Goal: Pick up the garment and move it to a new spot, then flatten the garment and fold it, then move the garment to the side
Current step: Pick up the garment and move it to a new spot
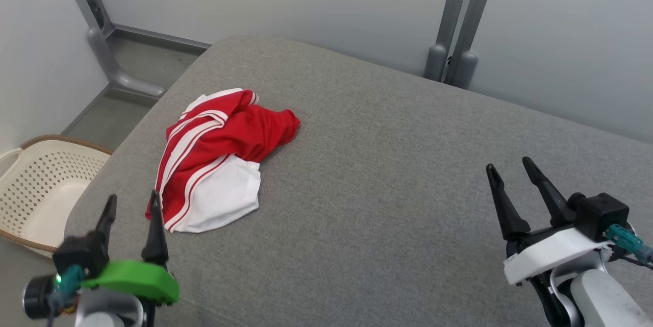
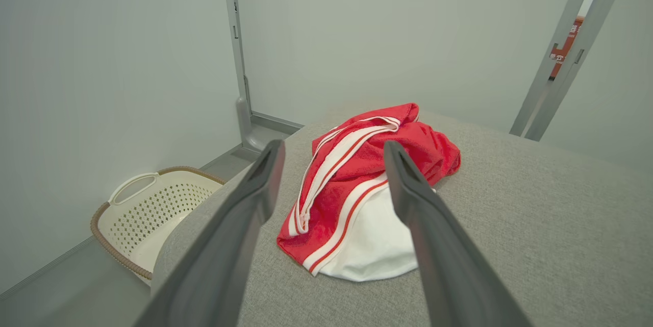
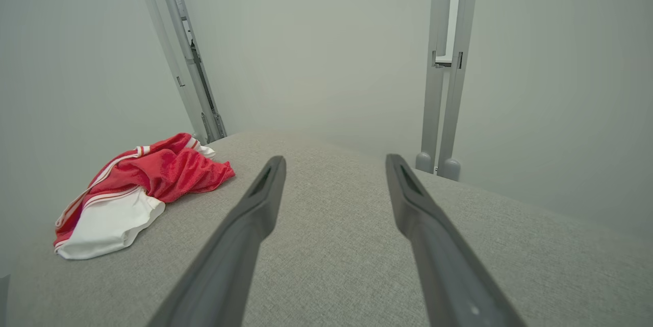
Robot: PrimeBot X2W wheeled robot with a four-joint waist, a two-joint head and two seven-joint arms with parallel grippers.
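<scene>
The garment (image 1: 217,161) lies crumpled in a loose heap on the grey padded surface (image 1: 387,164), just ahead of the left gripper (image 1: 133,195). It is bright red cloth with paired white stripes running along its length. A plain white panel spreads out at the end nearer that gripper, and the red part is bunched and folded over itself at the far end. A narrow red corner of its hem sits close beside the tip of the gripper's inner finger; whether the two touch cannot be told.

The left gripper's two dark fingers are spread wide and hold nothing. In the left wrist view the heap lies ahead of the fingertips, in line with the gap between them. To the left of this gripper, down off the edge of the surface, stands a cream perforated basket (image 1: 30,174) with a brown rim.

The right gripper (image 1: 508,163) is likewise spread wide with nothing between its fingers, over bare grey fabric. From it the garment lies well apart, ahead and to its left.
</scene>
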